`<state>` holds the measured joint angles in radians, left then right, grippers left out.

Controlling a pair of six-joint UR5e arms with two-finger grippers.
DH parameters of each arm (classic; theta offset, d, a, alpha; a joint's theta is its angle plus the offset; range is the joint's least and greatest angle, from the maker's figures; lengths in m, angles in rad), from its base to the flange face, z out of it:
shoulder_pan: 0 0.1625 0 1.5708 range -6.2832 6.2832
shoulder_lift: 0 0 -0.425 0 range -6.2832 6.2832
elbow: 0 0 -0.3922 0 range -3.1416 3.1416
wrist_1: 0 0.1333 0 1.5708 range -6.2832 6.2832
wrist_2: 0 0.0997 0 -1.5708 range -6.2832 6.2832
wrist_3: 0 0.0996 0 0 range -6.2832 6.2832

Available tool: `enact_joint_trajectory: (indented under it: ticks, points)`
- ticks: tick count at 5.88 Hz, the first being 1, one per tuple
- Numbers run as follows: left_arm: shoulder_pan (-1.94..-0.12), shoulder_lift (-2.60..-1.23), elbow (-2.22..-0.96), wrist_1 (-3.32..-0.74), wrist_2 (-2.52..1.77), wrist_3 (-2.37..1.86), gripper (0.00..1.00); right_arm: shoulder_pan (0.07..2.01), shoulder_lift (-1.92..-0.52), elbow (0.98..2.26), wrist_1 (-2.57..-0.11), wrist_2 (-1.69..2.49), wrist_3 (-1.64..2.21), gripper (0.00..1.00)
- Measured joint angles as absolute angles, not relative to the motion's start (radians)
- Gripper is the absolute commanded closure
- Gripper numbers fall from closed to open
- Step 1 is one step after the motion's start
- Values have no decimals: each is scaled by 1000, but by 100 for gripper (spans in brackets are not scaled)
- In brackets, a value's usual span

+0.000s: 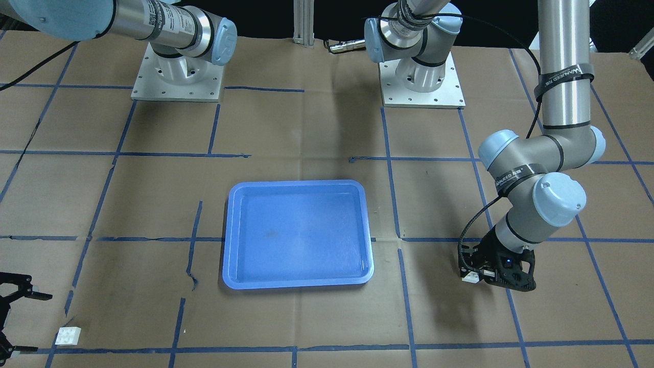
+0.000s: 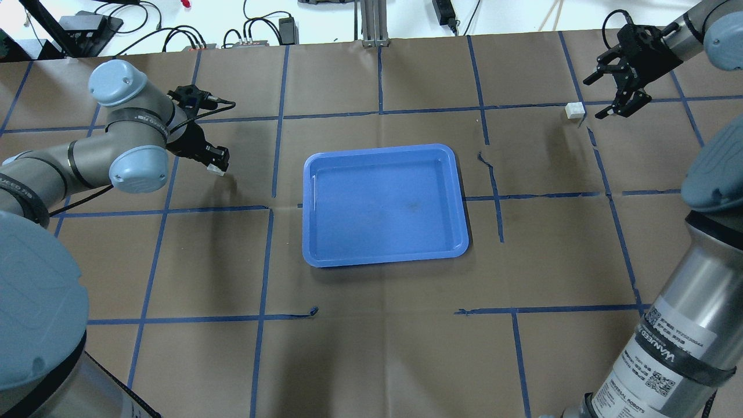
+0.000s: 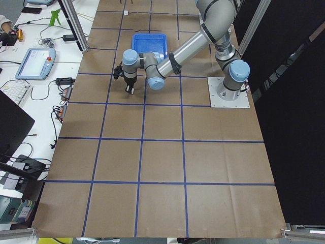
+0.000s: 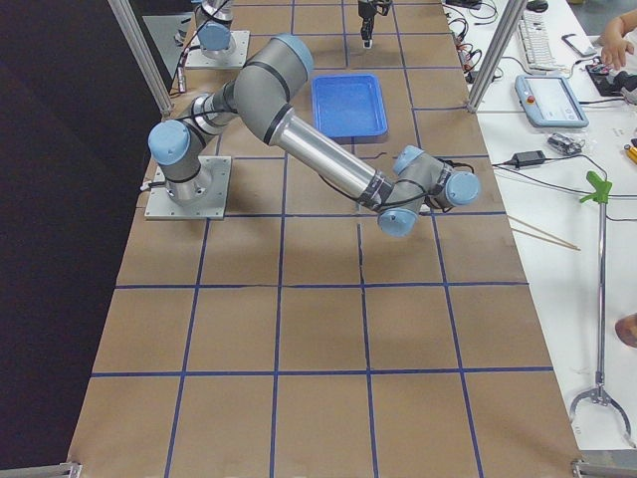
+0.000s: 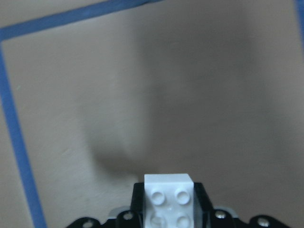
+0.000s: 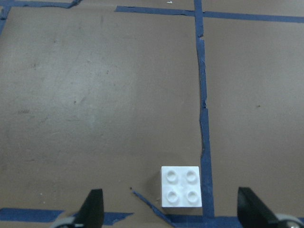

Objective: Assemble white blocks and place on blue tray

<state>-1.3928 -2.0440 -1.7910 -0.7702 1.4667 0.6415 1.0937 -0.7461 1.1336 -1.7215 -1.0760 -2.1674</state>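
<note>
The blue tray [image 2: 383,150] lies between my arms. My left gripper [image 2: 216,162] is clenched on one white block [image 2: 217,170]. My right gripper [image 2: 594,97] hangs spread wide beside the other white block [image 2: 574,110], which sits on the brown paper [image 2: 377,348], well apart from the tray.

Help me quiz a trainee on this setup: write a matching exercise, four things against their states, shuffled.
Things:
1. left claw
2. right claw
3. blue tray
4. loose white block

States:
A. lies on the table
B. empty
C. open, holding nothing
D. shut on the other white block

Pairs: 1-D, 2-C, 3-B, 4-A
</note>
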Motion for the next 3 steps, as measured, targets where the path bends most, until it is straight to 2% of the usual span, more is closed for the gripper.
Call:
enact_joint_trajectory:
  ticks: [3]
  points:
    - [-1602,-1978,-1761,-875,1471,933,89,1086,-716,1177,-1805,-1041,-2168,0]
